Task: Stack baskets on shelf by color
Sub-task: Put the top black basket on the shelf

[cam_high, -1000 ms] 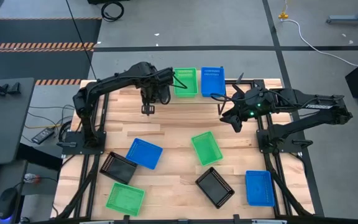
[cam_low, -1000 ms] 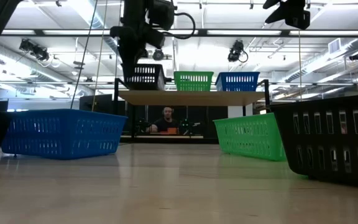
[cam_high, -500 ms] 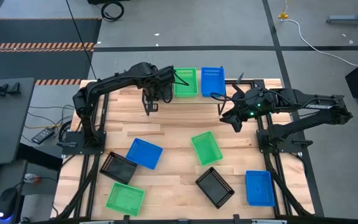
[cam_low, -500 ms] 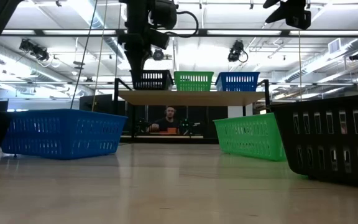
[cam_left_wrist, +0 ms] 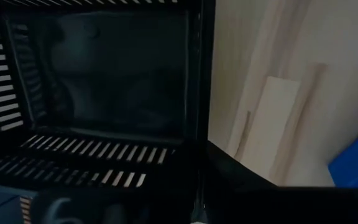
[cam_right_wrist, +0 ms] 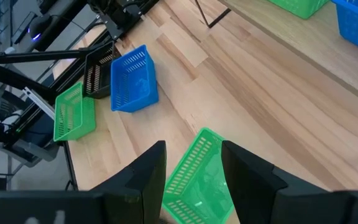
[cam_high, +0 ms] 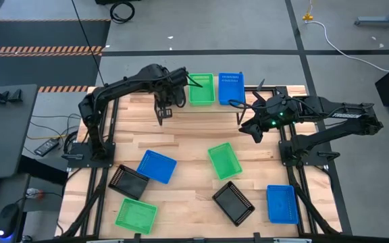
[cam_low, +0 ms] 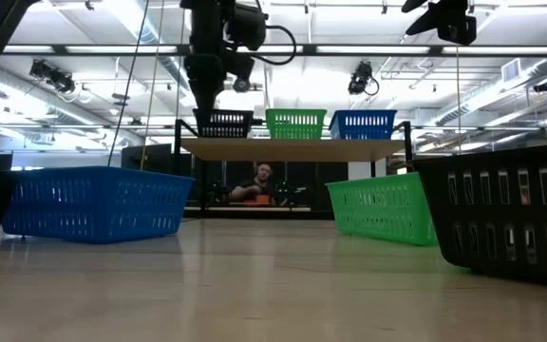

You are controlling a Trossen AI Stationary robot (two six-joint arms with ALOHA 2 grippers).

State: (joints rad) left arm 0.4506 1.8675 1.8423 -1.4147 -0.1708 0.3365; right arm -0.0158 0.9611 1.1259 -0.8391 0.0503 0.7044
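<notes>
Baskets line the shelf point(cam_low: 292, 146) at upper centre: black basket point(cam_low: 224, 123), green, blue. My left fingers point(cam_high: 161, 112) are shut on the rim of the black one; right fingers point(cam_right_wrist: 191, 171), parted and empty, wait above the worktop point(cam_high: 194, 135). Next comes fetching a matching basket.

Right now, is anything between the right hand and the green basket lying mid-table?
Nothing visible. The right hand hovers open over bare wood, with the green basket just ahead and nothing between them. The black basket lies beyond the green one; the left hand is away at the shelf.
</notes>
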